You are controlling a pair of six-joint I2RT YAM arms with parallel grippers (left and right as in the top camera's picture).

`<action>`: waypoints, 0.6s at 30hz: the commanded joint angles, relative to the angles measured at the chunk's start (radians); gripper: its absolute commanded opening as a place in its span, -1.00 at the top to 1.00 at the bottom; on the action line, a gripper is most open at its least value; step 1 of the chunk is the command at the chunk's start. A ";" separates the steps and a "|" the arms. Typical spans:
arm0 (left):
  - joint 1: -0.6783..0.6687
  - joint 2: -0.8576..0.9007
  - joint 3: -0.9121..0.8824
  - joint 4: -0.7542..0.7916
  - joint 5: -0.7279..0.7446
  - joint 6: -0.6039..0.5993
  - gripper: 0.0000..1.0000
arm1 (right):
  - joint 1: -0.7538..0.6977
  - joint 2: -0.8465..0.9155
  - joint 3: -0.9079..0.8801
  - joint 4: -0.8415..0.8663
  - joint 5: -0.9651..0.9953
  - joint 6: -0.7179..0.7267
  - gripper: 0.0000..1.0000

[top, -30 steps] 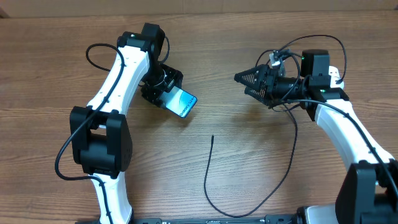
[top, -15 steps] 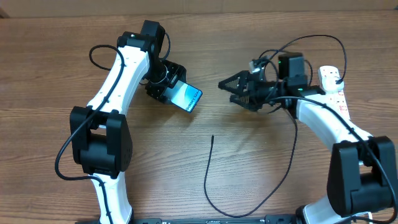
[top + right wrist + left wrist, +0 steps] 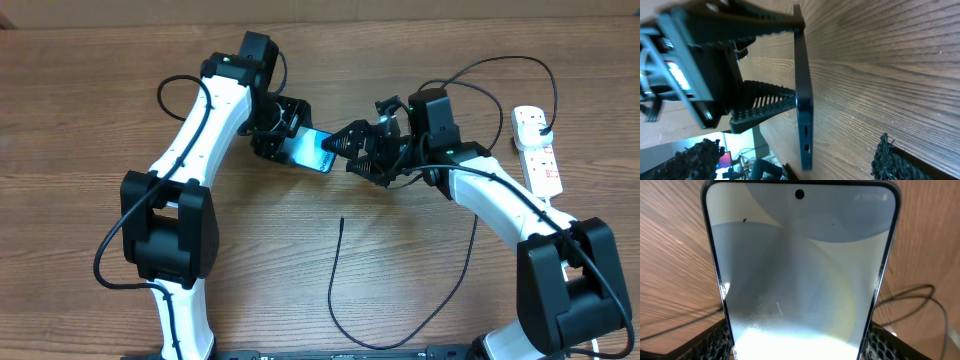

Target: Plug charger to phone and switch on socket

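Left gripper [image 3: 288, 138] is clamped on the phone [image 3: 312, 150]. The jaws sit at the phone's width and pinch its two long sides near one end. In my left wrist view the lit screen fills the frame, with the camera hole at the far end and black mesh fingers [image 3: 715, 341] at both lower corners.

The phone's free end points at the right gripper [image 3: 342, 157]. That one is spread wide and holds nothing. From overhead its tips sit right at that free end. I can't tell if they touch it.

In the right wrist view the phone is edge-on, with small openings on its narrow end face. One of the right gripper's own fingers [image 3: 890, 156] shows on each side, both apart from the phone.

The charger [image 3: 333, 280] lies loose on the table [image 3: 80, 120], on the robot-base side of the phone. Its thin tip is near the phone but clear of it and of both grippers, and the cable loops away from there.

The socket [image 3: 537, 150] lies flat beyond the right arm, well apart from the phone. Its switches are too small to read.
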 commanded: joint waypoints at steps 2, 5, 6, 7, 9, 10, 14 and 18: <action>-0.024 -0.043 0.028 0.030 0.075 -0.071 0.91 | 0.020 0.002 0.021 0.004 0.053 0.025 -1.00; -0.039 -0.043 0.028 0.032 0.101 -0.095 0.91 | 0.020 0.002 0.021 0.003 0.063 0.025 -1.00; -0.041 -0.043 0.028 0.032 0.101 -0.095 0.92 | 0.020 0.002 0.021 0.003 0.065 0.025 -0.97; -0.045 -0.043 0.028 0.032 0.108 -0.095 0.91 | 0.020 0.002 0.021 0.003 0.071 0.025 -0.93; -0.052 -0.043 0.028 0.032 0.117 -0.095 0.92 | 0.020 0.002 0.021 0.003 0.080 0.025 -0.83; -0.055 -0.043 0.028 0.032 0.125 -0.095 0.91 | 0.020 0.002 0.020 0.003 0.084 0.025 -0.79; -0.071 -0.043 0.028 0.032 0.153 -0.095 0.91 | 0.020 0.002 0.018 0.004 0.089 0.025 -0.62; -0.086 -0.043 0.028 0.032 0.153 -0.095 0.92 | 0.020 0.002 0.016 0.003 0.092 0.024 -0.43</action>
